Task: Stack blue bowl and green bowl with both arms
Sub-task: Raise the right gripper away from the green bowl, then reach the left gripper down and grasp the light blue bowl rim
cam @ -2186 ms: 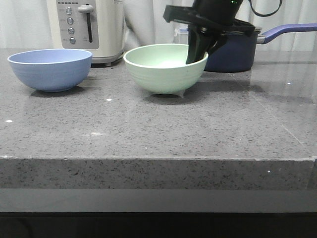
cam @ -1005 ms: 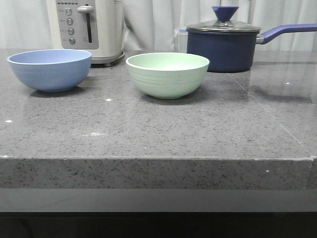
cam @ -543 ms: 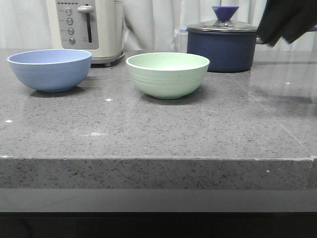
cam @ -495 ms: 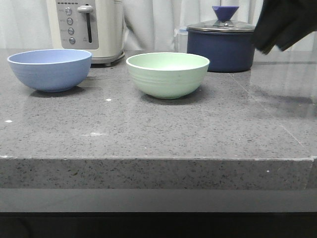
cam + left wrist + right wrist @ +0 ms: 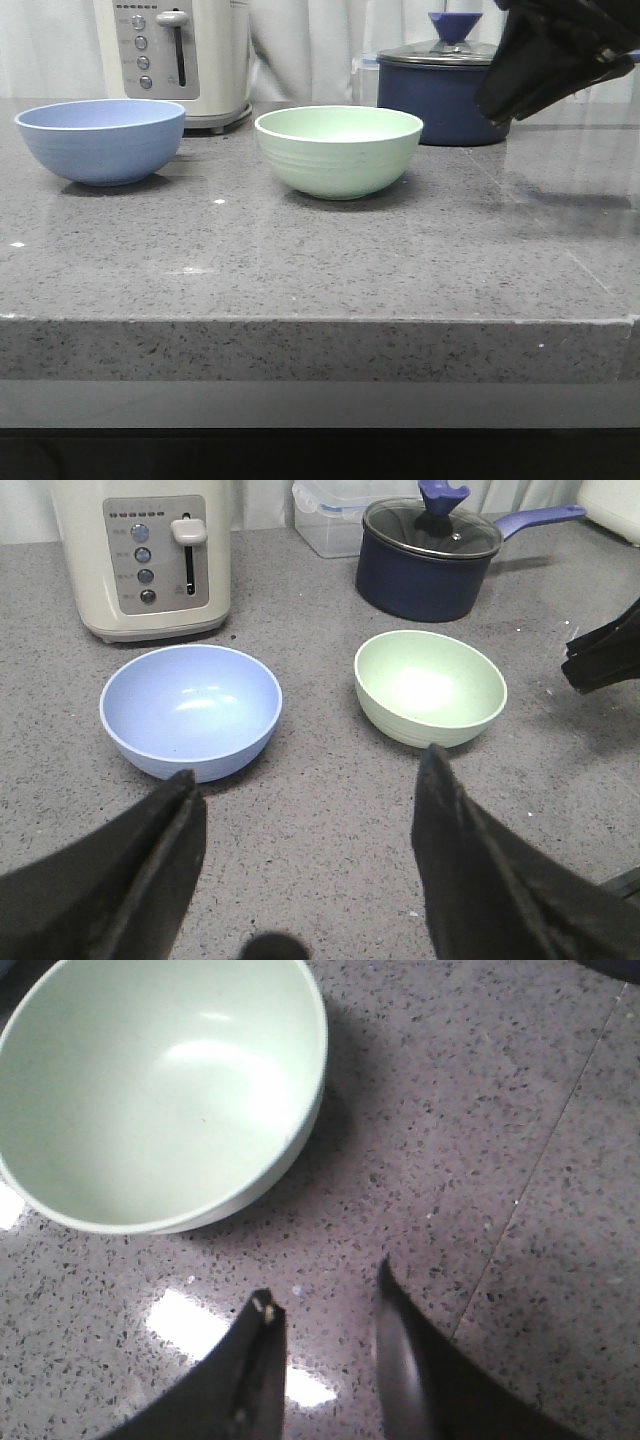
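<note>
Pale green bowl [image 5: 338,150] and blue bowl [image 5: 101,139] looked light, rigid and slick; I'd pinch each by its rim. Both the left tool [image 5: 305,865] and right tool [image 5: 325,1360] hung open, holding nothing.

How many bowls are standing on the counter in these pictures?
2. The blue bowl stands at the left, in front of the toaster. The green bowl stands near the middle, in front of the saucepan. Both are empty and apart.

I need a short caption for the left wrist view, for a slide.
Open left tool above the counter, facing the blue bowl and green bowl, which sit apart, unstacked.
</note>
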`<state>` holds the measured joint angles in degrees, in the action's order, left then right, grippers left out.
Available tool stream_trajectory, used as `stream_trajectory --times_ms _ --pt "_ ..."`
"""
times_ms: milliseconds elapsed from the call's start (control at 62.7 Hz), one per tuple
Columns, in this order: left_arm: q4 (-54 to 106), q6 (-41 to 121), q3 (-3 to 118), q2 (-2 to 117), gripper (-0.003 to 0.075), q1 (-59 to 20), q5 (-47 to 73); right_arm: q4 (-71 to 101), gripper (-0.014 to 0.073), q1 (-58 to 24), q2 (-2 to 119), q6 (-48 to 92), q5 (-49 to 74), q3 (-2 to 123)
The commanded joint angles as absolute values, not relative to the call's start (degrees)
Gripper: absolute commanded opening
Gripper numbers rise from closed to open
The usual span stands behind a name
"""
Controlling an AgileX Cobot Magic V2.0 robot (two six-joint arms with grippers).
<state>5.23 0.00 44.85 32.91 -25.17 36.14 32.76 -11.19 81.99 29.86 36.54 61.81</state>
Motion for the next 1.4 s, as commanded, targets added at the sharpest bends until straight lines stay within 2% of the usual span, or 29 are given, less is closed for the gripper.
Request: stream_trajectory --times_ms 0,96,191,590,1388 --pt "5.75 0.00 46.37 33.41 0.0438 -25.60 32.11 34.57 0.0047 -11.05 80.27 30.59 34.17 63.16" --pt "5.75 0.00 46.37 33.41 0.0438 -25.60 32.11 34.57 -0.0041 -11.16 80.80 30.64 34.11 63.16" --pt "5.75 0.00 46.37 33.41 0.0438 -25.60 32.11 34.57 -0.0066 -11.75 81.82 30.90 33.93 63.24" --pt "5.75 0.00 46.37 33.41 0.0438 -25.60 32.11 34.81 -0.0066 -14.38 89.33 31.21 34.30 67.65" --pt "5.75 0.00 46.37 33.41 0.0438 -25.60 32.54 36.84 -0.0066 -14.38 89.60 31.21 32.74 67.80"
